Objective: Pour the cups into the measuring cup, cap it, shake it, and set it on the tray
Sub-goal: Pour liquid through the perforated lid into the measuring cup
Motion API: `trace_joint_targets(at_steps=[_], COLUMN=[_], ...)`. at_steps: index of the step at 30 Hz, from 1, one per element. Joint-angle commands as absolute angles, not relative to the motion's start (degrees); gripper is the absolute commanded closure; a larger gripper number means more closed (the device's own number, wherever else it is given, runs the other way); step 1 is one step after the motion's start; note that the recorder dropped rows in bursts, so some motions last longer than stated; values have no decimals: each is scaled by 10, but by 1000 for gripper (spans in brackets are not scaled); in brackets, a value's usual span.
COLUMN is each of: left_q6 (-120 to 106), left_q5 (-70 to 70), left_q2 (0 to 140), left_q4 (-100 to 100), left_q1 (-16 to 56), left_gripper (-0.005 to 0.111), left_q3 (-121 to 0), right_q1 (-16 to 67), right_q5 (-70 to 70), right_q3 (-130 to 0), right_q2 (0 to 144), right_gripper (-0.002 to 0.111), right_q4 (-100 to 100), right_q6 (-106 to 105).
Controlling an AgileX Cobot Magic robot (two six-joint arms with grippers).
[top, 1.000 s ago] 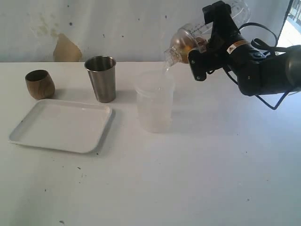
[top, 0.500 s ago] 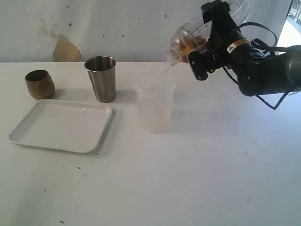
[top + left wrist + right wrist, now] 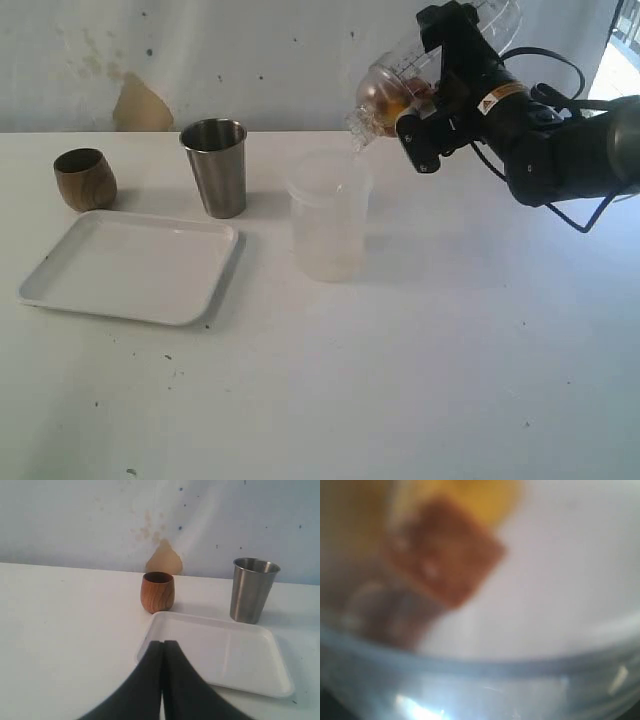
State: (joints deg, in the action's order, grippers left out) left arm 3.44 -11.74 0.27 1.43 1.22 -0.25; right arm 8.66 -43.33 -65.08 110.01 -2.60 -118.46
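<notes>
Clear plastic fills the right gripper (image 3: pixel 432 85): its jaws stand wide and clamp the measuring cup (image 3: pixel 415 62) in the air, at 1 o'clock of the frosted cup (image 3: pixel 328 215). The measuring cup is tilted steeply with its domed lid (image 3: pixel 378 100) on, the short neck aimed toward 7 o'clock just above the frosted cup's rim. Brown and orange bits lie inside against the lid. The right wrist view shows a blurred brown piece (image 3: pixel 445 555) behind a curved clear wall.

On the white table (image 3: pixel 400 380), the tray (image 3: pixel 130 265) lies at 9 o'clock of the frosted cup. The wooden cup (image 3: pixel 84 179) stands at 10 o'clock of the tray and the steel tumbler (image 3: pixel 215 167) at 1 o'clock, both upright and just beside its rim. The left gripper (image 3: pixel 163 647) is above the table, well back from the tray, its 2 fingers pressed together on nothing.
</notes>
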Motion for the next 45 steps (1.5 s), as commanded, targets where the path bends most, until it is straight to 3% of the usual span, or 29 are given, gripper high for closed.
trace_joint_targets(at_steps=[1, 45], left_q6=[36, 36], left_q5=[-111, -111], left_q2=[0, 0], left_q4=[14, 14], left_q1=[13, 13], left_gripper=[107, 107], left_q3=[0, 0], right_q1=[86, 110], right_q5=[-465, -418], right_q3=[-659, -663], right_q2=[1087, 1087], right_gripper=[108, 108], right_q4=[-28, -12], right_q6=[-1182, -1219])
